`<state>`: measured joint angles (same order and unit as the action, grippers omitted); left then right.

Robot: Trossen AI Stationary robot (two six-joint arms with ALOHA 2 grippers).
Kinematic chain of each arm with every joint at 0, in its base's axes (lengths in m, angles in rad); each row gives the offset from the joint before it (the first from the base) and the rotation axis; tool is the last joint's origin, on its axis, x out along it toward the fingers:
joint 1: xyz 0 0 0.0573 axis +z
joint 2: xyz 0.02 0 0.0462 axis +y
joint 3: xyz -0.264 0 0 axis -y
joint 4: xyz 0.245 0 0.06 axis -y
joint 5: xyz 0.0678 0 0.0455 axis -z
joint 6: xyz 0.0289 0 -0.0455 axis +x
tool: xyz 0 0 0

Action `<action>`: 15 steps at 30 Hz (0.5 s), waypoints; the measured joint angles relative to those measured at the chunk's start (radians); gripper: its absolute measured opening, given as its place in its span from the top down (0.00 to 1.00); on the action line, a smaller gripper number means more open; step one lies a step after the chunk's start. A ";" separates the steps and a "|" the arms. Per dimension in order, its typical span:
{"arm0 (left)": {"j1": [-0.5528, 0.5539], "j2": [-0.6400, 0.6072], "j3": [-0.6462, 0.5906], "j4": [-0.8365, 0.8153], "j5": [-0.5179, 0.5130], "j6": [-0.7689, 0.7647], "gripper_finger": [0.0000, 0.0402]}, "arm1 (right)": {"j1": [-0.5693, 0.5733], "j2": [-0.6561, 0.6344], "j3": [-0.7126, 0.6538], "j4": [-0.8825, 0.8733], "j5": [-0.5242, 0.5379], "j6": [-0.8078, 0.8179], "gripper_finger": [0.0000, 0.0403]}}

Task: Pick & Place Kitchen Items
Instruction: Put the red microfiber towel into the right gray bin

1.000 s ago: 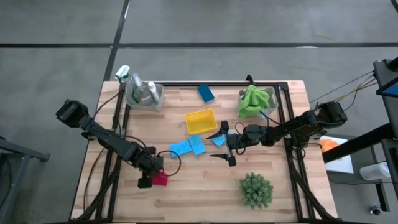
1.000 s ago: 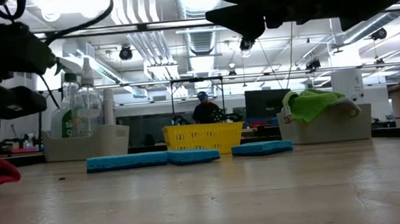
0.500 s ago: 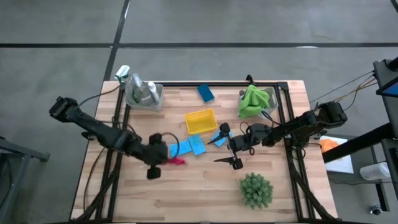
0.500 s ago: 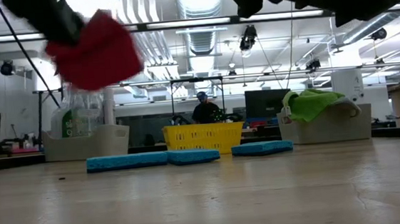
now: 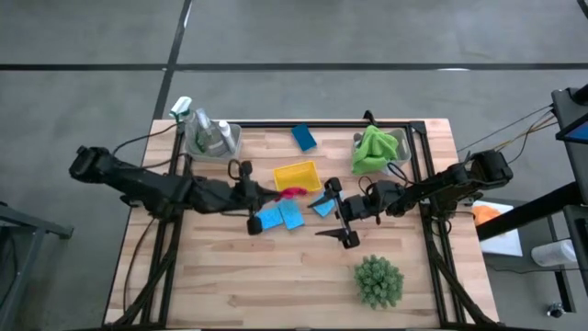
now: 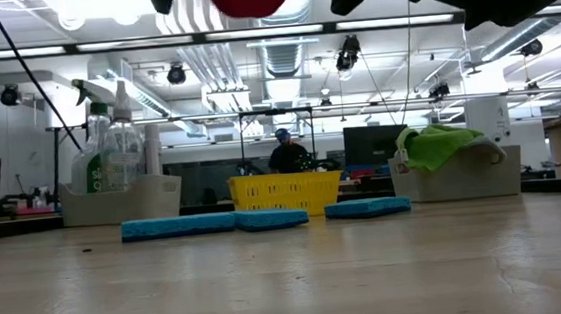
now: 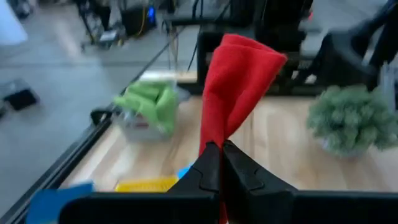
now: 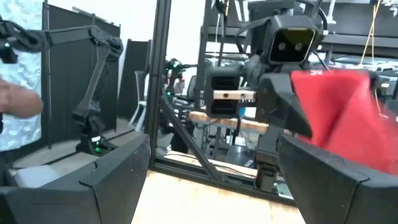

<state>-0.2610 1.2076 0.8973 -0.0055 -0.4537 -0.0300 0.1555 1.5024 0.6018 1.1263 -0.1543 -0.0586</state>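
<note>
The red cloth hangs in the air above the middle of the surface, just near of the yellow square tray, pinched in the left gripper, whose fingers are closed tight on it. The right gripper hovers just right of the cloth, facing it, with its fingers spread wide and nothing between them. Three blue sponges lie flat on the surface beneath the grippers, and a fourth blue sponge lies far back near the rim. At the far left a bin holds the clear spray bottle with its white trigger. At the far right another bin carries the green cloth. The spiky green plant stands at the near right.
</note>
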 joint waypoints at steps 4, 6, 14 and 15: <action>0.040 0.001 -0.074 0.194 0.093 0.035 1.00 | -0.001 0.000 0.000 0.002 0.006 0.000 0.15; 0.054 0.001 -0.113 0.263 0.096 0.043 1.00 | -0.001 -0.001 -0.001 -0.001 0.035 0.000 0.15; 0.055 -0.002 -0.151 0.280 0.219 0.114 1.00 | -0.012 -0.049 -0.061 -0.013 0.159 -0.003 0.15; 0.055 -0.002 -0.151 0.279 0.259 0.117 1.00 | -0.014 -0.052 -0.066 -0.012 0.160 -0.008 0.15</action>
<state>-0.2058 1.2060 0.7464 0.2733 -0.1950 0.0868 0.1411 1.4507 0.5361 1.1141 0.0054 -0.0664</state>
